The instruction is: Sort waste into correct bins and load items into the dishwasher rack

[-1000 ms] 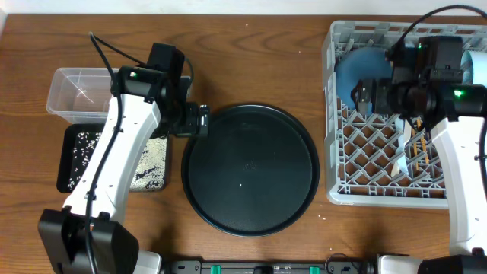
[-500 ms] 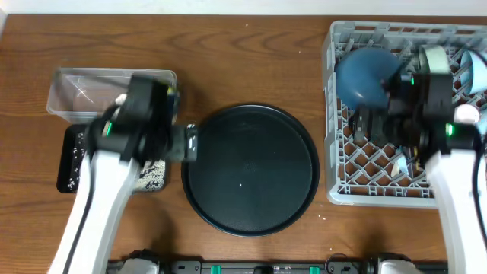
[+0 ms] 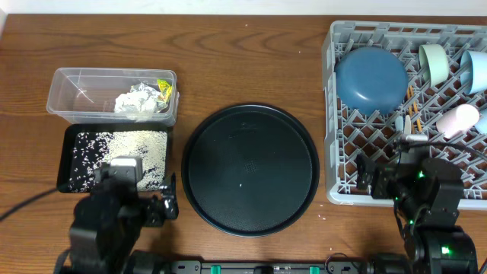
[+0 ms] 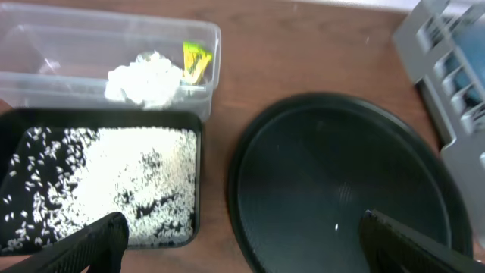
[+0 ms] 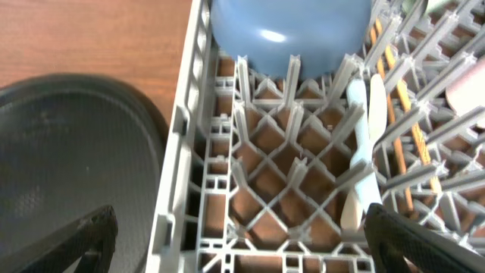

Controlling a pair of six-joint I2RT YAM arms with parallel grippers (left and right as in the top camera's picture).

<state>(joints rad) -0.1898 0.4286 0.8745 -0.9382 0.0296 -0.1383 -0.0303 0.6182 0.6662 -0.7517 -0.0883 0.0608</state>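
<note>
Clock directions are from the overhead view, with 12 = far edge of the counter [image 3: 251,61].

- Left hand [image 4: 244,244]: at the near edge, fingers wide apart, nothing between them.
- Right hand [image 5: 246,244]: also low in the view, over the near-left corner of the rack [image 3: 332,114]. Fingers wide apart, empty.
- Pale specks [image 3: 323,216] lie on the counter at 4 o'clock of the round black tray [image 3: 249,169]. They are too small to identify. The tray itself carries nothing.
- Black rectangular tray [image 3: 67,164]: just beyond the left hand, at about 11 o'clock from it. The rice [image 3: 137,144] is spread inside, densest toward the right half.
- Spoon [image 5: 362,152]: in the rack at about 1 o'clock from the right hand, lying among the pegs with its long axis running 6 to 12.
- Chopsticks [image 5: 398,98]: just right of the spoon, on nearly the same axis.
- Cup [image 3: 456,120]: further right in the rack.
- Clear tub [image 3: 76,95]: touching the far side of the rectangular tray. It holds the tissue [image 3: 135,101] and the wrapper [image 3: 163,90] at its right end.
- Far part of the rack: blue bowl [image 3: 371,78] at 12 o'clock from the right hand, pale-green bowl [image 3: 434,62] beside it, white dish [image 3: 475,72] at the right wall.

Judgement: sorting and loading look complete, since the waste is in the bins and the items are in the rack. If anything more is needed, the left hand is nearer the bins and the right hand is nearer the rack. The specks fall between the two, closer to the right hand.
</note>
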